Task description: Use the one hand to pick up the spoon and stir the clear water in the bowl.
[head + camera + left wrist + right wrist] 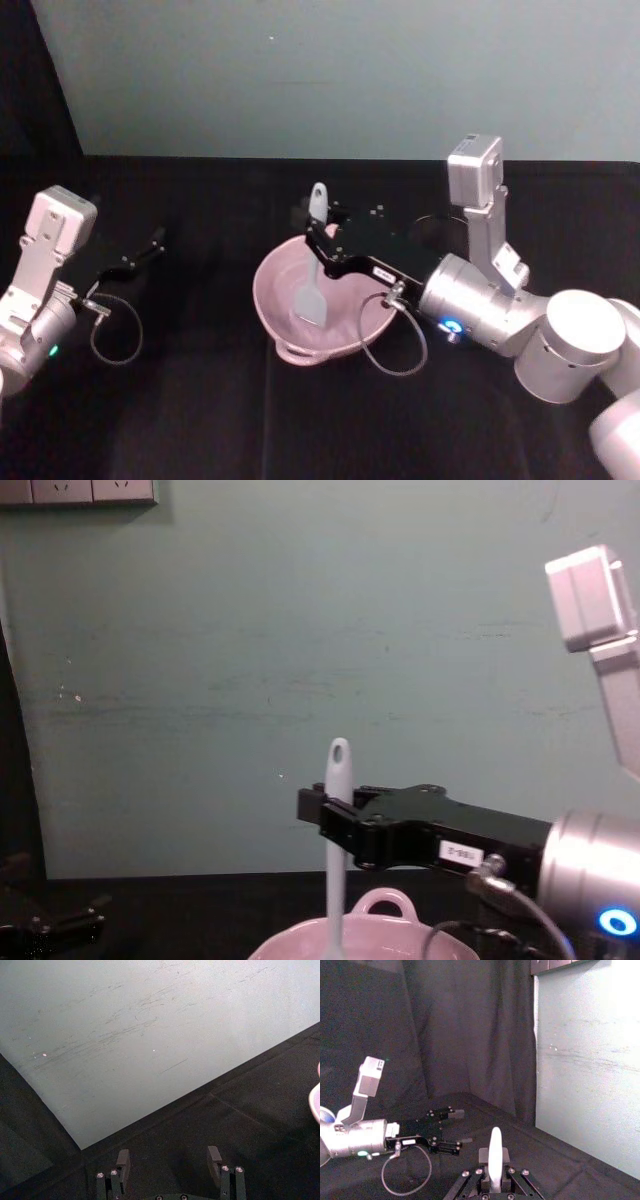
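Head view: R hand (319, 241) w/ spoon (310, 300)

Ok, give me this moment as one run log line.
right gripper: shut on spoon | spoon: upright, head in bowl | left gripper: open, parked at left | pickup: done

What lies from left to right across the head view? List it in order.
In order: left gripper, open and parked → bowl, with the spoon standing in it, clamped by the right gripper → right wrist.
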